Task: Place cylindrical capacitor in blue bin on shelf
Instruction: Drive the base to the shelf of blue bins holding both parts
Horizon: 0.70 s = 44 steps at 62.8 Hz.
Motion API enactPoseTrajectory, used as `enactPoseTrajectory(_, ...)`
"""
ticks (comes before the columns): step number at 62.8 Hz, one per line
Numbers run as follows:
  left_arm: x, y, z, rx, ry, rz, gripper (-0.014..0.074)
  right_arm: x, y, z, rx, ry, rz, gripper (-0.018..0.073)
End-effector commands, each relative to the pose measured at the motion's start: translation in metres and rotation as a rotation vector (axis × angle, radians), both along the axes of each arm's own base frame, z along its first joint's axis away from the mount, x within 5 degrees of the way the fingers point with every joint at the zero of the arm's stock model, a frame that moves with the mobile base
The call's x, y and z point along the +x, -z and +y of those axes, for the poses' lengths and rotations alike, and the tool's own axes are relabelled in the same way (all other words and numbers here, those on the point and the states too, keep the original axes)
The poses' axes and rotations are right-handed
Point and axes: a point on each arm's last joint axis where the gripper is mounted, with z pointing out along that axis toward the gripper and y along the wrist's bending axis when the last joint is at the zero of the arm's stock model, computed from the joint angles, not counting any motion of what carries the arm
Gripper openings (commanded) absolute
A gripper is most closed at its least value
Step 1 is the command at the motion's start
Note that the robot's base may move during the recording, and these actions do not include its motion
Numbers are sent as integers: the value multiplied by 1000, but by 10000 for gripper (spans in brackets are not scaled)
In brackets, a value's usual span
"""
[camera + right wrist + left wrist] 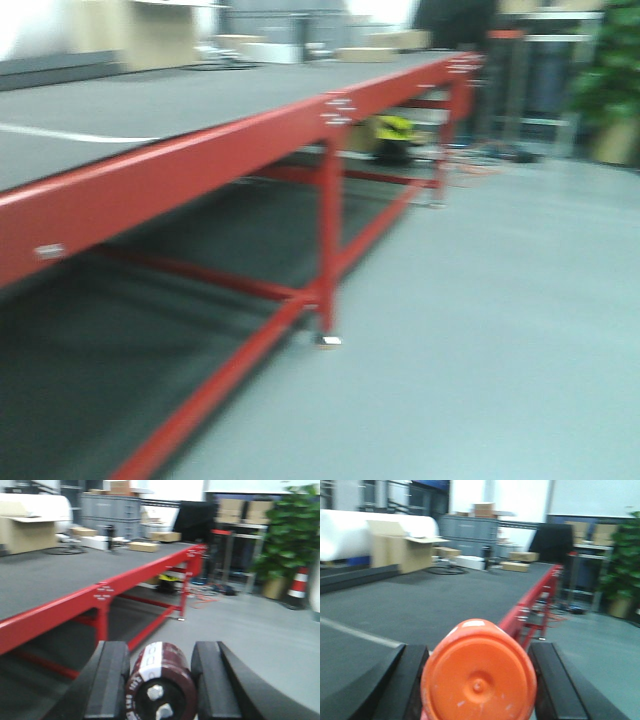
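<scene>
In the right wrist view my right gripper (160, 672) is shut on a dark maroon cylindrical capacitor (161, 682) with a white stripe and two metal terminals on its end face. In the left wrist view my left gripper (479, 672) is shut on an orange round-ended cylindrical object (479, 672), its black fingers (407, 680) pressed on either side. The shelf and the blue bin are out of view. Neither gripper shows in the front view.
A long red-framed table (250, 135) with a dark mat top runs from the left into the distance, also in the left wrist view (532, 602) and right wrist view (100, 597). Grey floor (500, 330) lies to its right. Cardboard boxes (402, 550), grey cabinets and a green plant (290, 535) stand beyond.
</scene>
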Motion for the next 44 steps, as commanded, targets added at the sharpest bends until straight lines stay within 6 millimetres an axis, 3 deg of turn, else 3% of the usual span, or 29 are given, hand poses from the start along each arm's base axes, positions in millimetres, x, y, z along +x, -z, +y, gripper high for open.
enactPoseTrajectory(1, -2, -3, 0, -6, 3, -23, -111, -1, -3, 0, -8, 0, -34, -167)
enactPoseTrajectory(44, -2, -3, 0, -6, 3, -23, -111, -1, -3, 0, -8, 0, -34, -167)
